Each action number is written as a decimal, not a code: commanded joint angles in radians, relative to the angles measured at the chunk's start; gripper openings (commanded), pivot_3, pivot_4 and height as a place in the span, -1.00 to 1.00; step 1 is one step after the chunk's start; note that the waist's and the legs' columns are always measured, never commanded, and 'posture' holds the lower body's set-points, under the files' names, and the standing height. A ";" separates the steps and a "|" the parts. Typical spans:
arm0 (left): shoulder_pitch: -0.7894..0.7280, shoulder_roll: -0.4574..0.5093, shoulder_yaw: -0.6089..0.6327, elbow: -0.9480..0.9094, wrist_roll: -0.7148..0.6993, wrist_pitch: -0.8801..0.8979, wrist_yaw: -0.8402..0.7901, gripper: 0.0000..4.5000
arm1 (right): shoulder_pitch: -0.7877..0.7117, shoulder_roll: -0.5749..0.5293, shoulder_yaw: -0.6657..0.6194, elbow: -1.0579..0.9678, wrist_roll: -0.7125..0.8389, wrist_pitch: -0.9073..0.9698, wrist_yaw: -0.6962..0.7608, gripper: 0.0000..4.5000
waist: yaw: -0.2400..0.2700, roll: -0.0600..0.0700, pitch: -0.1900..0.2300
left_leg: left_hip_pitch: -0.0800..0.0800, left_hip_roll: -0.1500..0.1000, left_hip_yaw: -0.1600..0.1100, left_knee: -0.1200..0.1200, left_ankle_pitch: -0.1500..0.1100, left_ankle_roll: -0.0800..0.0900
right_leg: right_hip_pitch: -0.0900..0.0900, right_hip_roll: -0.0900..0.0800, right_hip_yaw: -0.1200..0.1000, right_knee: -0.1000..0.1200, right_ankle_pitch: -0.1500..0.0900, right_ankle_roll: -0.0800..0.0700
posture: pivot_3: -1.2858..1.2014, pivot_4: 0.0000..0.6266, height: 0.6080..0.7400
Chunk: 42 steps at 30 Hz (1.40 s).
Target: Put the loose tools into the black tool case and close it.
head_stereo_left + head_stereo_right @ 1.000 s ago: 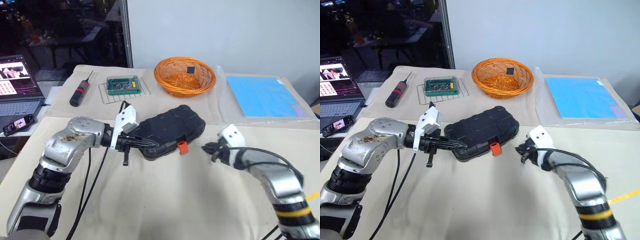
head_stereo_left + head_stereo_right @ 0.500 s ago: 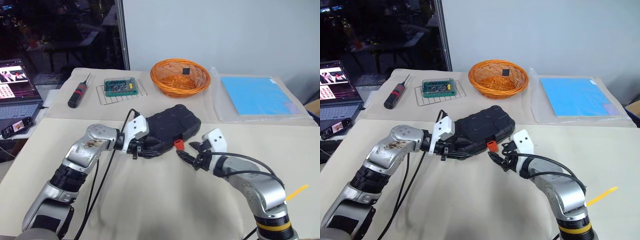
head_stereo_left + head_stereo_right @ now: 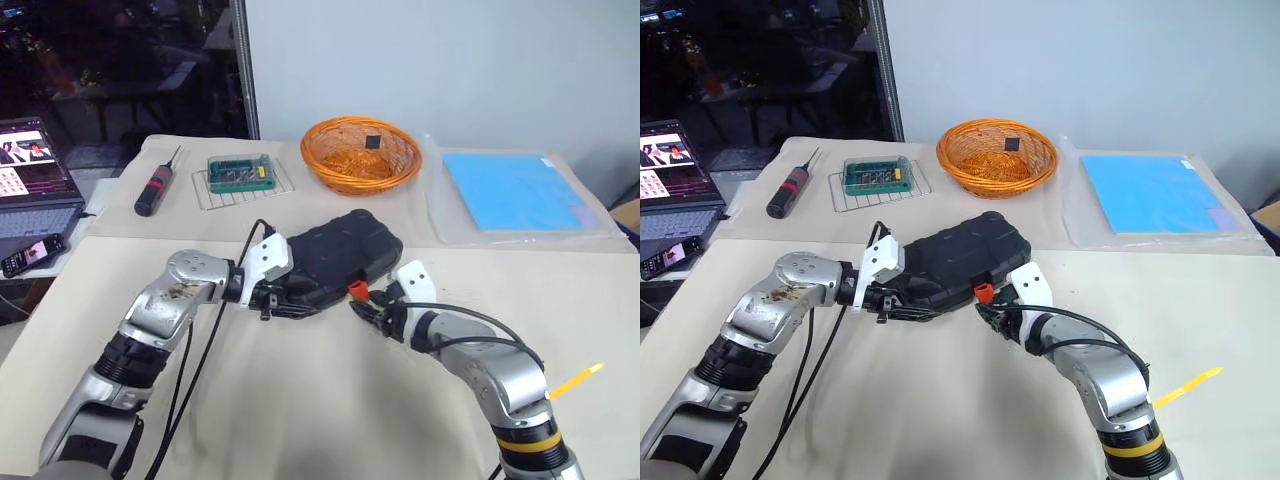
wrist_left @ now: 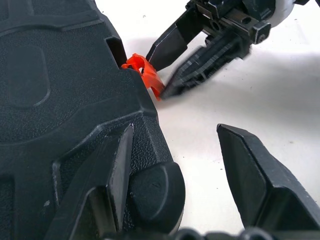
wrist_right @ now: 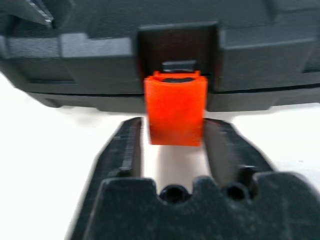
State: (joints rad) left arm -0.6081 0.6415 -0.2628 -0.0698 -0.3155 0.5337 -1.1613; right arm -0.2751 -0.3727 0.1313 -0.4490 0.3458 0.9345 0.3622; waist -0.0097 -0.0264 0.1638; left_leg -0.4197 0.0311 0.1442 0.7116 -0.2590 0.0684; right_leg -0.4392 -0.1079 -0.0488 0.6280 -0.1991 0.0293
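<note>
One black tool case point(image 3: 335, 255) lies shut on the cream counter point(image 3: 320, 400), its long axis running from the near left to the far right, and both arms have closed in on its near edge. Going from the left: the left hand point(image 3: 283, 302) is at the case's near-left corner, released, with one finger point(image 4: 117, 170) lying against the shell and the other standing off over bare cloth, so it braces rather than grips. Next comes the one small orange latch point(image 3: 357, 290) on the front edge, which hangs down unfastened. Just right of it the right hand point(image 3: 367, 311) points up and leftward at the latch; in the right wrist view its two fingers straddle the tab point(image 5: 175, 110) on either side, parted and not clenched on it. The coming move, I judge, turns on that: the latch lies straight ahead of the right hand, the nearer one, and wants pressing home. At the back there are one black-and-red screwdriver point(image 3: 155, 189), one green bit box point(image 3: 239, 172), one orange basket point(image 3: 362, 153) and one blue sheet point(image 3: 513, 190).
</note>
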 commanded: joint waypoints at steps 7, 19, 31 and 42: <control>0.018 0.022 -0.057 0.014 0.044 0.064 0.000 0.27 | -0.040 0.018 -0.015 -0.035 -0.008 -0.056 0.001 -0.49 | -0.002 0.001 0.000 | 0.001 0.000 0.000 0.000 0.000 0.000 | 0.000 0.000 0.000 0.000 0.000 0.000 | 0.03 -0.52 1.00; 0.011 0.013 -0.067 0.021 0.054 0.059 0.003 0.27 | -0.096 0.055 0.015 0.059 -0.049 -0.128 0.031 -0.49 | -0.009 0.001 -0.001 | 0.005 0.002 0.000 0.000 -0.002 0.004 | 0.002 0.002 0.001 0.002 0.001 -0.001 | 0.03 -0.52 1.00; 0.021 0.035 -0.105 0.040 0.116 0.094 0.022 0.27 | -0.148 0.057 0.020 0.047 -0.047 -0.110 0.067 -0.49 | -0.008 0.001 -0.001 | 0.005 0.002 0.001 0.000 -0.002 0.003 | 0.001 0.002 0.002 0.002 0.002 -0.005 | 0.03 -0.52 1.00; 0.033 0.036 -0.102 0.022 0.115 0.124 0.035 0.27 | -0.190 0.061 0.077 0.198 -0.101 -0.148 0.093 0.07 | -0.019 0.002 -0.002 | 0.013 0.003 0.002 -0.001 -0.002 0.002 | 0.006 0.002 0.002 0.002 -0.003 -0.005 | 0.03 -0.52 1.00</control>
State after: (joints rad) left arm -0.6259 0.6668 -0.2956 -0.0780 -0.2360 0.5905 -1.1233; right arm -0.4452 -0.3235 0.2108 -0.2225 0.2465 0.8289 0.4499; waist -0.0291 -0.0240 0.1619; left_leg -0.4060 0.0344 0.1461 0.7100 -0.2643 0.0646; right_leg -0.4328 -0.1064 -0.0467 0.6298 -0.2026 0.0238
